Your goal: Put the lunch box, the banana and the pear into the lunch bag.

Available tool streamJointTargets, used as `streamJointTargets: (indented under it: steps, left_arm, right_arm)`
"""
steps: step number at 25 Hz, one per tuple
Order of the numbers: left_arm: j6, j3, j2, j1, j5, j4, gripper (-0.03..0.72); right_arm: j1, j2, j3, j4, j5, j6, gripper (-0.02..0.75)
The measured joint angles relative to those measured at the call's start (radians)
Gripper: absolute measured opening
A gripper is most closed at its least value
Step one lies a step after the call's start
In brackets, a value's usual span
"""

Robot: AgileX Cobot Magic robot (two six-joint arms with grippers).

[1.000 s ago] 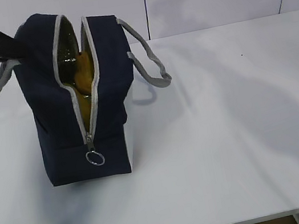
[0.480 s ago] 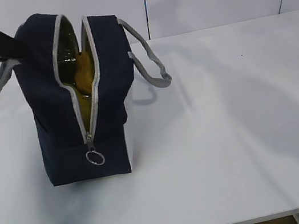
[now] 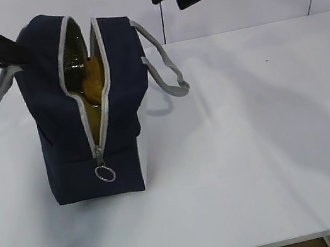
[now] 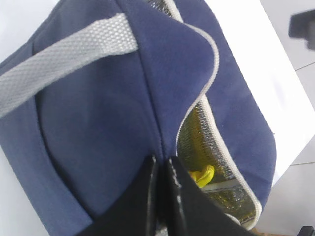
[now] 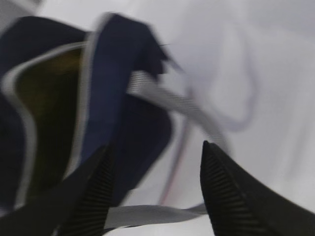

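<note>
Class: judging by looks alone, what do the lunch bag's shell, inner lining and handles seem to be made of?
Lunch bag shell: matte navy woven fabric, likely.
Lining: crinkled, shiny, gold-coloured foil, seemingly.
Handle: grey webbing with a visible coarse weave.

Navy lunch bag [image 3: 65,135] upright on table, zip open; banana [image 4: 203,175] inside, foil lining.

Lunch bag [image 3: 61,116]: matt navy cloth, woven grey webbing handles [image 4: 64,59], crinkly foil lining [image 4: 197,132], shiny metal ring pull [image 3: 104,174]. Table [image 3: 252,146]: smooth white, slight sheen. Right gripper [image 5: 152,191] pads: ribbed black, prob. rubber.
</note>
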State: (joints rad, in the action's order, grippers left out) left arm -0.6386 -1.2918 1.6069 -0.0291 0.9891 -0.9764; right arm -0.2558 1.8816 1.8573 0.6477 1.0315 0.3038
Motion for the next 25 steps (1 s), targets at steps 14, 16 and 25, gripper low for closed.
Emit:
streamJointTargets:
  steps: [14, 16, 25]
  left_arm:
    - [-0.061, 0.000, 0.001, -0.020, -0.021, -0.061, -0.014]
    - [-0.063, 0.000, 0.001, -0.031, -0.031, -0.062, -0.014]
    - [-0.063, 0.000, 0.001, -0.062, -0.076, -0.048, -0.014]
  right_arm:
    - [0.000, 0.106, 0.006, 0.203, 0.098, 0.114, 0.457]
    - [-0.009, 0.127, 0.006, 0.214, 0.113, 0.116, 0.430]
    - [-0.035, 0.156, 0.006, 0.218, 0.124, 0.204, 0.054]
